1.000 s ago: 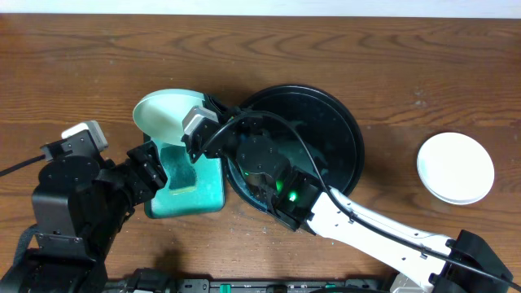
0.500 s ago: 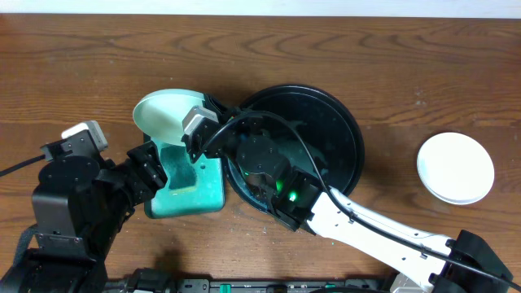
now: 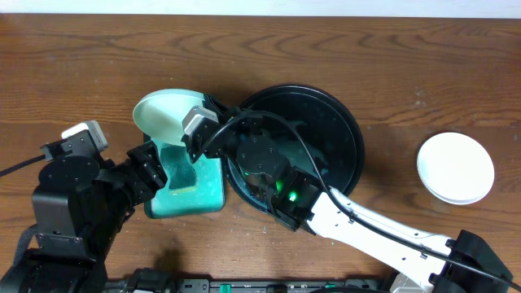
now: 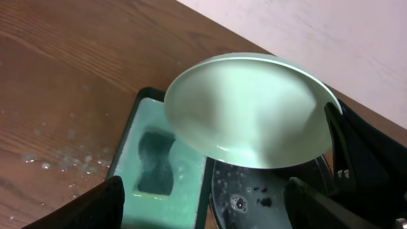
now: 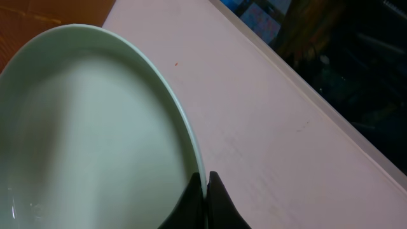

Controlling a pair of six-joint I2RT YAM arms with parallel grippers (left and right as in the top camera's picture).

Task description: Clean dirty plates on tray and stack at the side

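My right gripper (image 3: 198,122) is shut on the rim of a pale mint plate (image 3: 163,114) and holds it tilted above the far end of the teal tray. The plate fills the right wrist view (image 5: 95,127), pinched between the fingertips (image 5: 206,184), and hangs in the left wrist view (image 4: 248,111). My left gripper (image 4: 200,203) is open and empty, high over the left edge of the teal tray. The black tray's wet floor (image 4: 261,197) shows bubbles. White plates (image 3: 456,167) sit stacked at the right.
The rectangular teal-green tray (image 3: 207,195) lies left of the black tray and holds soapy water and a dark sponge (image 4: 156,162). Water drops spot the wooden table (image 4: 57,159) to its left. The right arm (image 3: 366,224) crosses the black tray's near side.
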